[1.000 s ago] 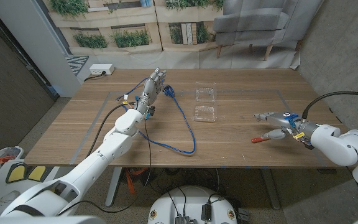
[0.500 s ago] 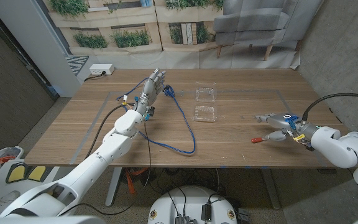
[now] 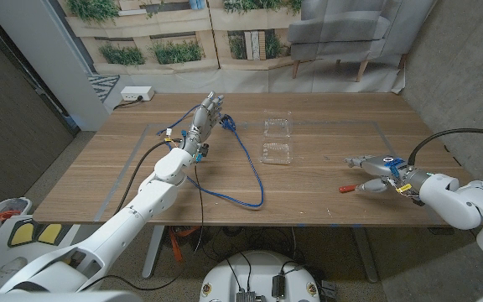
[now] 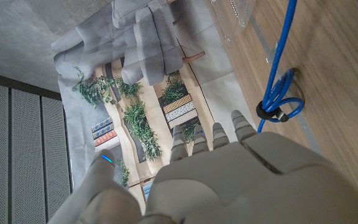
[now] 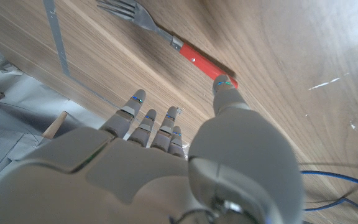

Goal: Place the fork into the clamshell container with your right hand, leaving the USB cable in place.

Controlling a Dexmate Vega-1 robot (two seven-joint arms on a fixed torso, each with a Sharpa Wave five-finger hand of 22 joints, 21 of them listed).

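The fork [image 5: 166, 38] has a red handle and metal tines and lies on the wood table near its front right; in the head view the fork [image 3: 347, 189] shows as a red sliver. My right hand [image 3: 377, 174] hovers just over it with fingers spread, holding nothing; the thumb tip [image 5: 224, 84] is at the handle's end. The clear clamshell container [image 3: 277, 140] lies open at the table's middle back. The blue USB cable [image 3: 257, 178] trails from a coil [image 4: 277, 103] beside my left hand [image 3: 209, 114], whose fingers are straight and hold nothing.
A white power strip [image 3: 136, 94] sits at the table's back left corner. Pale tape lines [image 3: 334, 123] mark a rectangle on the table [image 3: 325, 214]. A black cable [image 3: 443, 132] loops above my right forearm near the table's right edge.
My right hand has shifted slightly toward the table's front edge and lower over the fork. The fork, cable, container and left hand stay where they were.
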